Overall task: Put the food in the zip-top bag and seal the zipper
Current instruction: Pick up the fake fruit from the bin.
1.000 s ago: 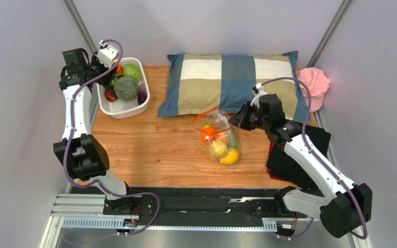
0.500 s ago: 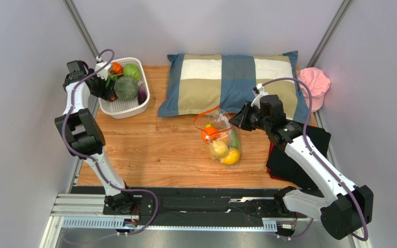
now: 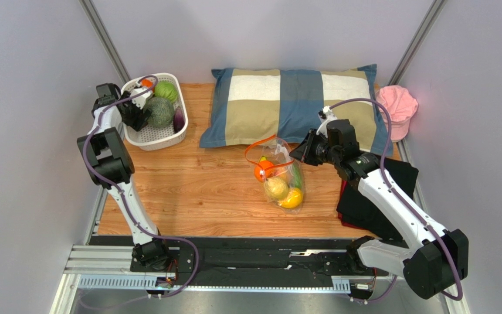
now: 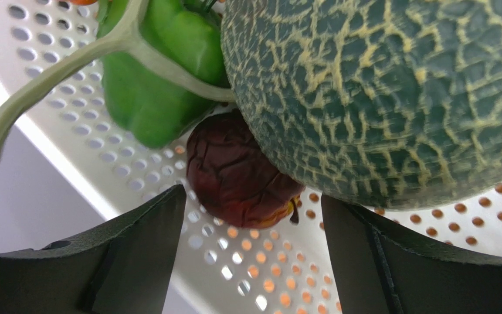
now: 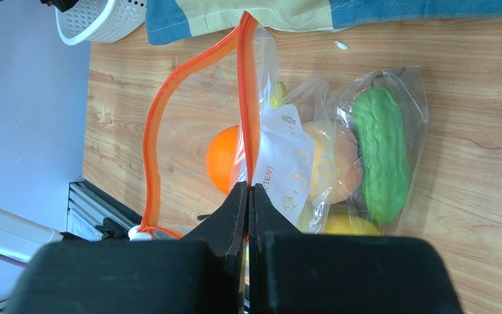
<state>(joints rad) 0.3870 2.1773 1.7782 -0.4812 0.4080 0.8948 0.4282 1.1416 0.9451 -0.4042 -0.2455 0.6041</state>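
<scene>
On the worktop (image 3: 188, 190), the zip-top bag (image 3: 285, 176) is seen at frame centre, food already inside: orange (image 3: 263, 171), pear (image 3: 276, 188), lemon (image 3: 291, 198). Its zipper (image 5: 252, 118) is clamped in the right pincer (image 5: 249, 193), the mouth held agape toward the upper left. There the white basket (image 3: 159, 137) is entered by the left pincer (image 4: 253, 216), fingers apart. A dark red fruit (image 4: 237, 170) lies dead ahead between them, not touched, wedged under the netted melon (image 4: 391, 98). The left arm is judged the nearer for the grab.
</scene>
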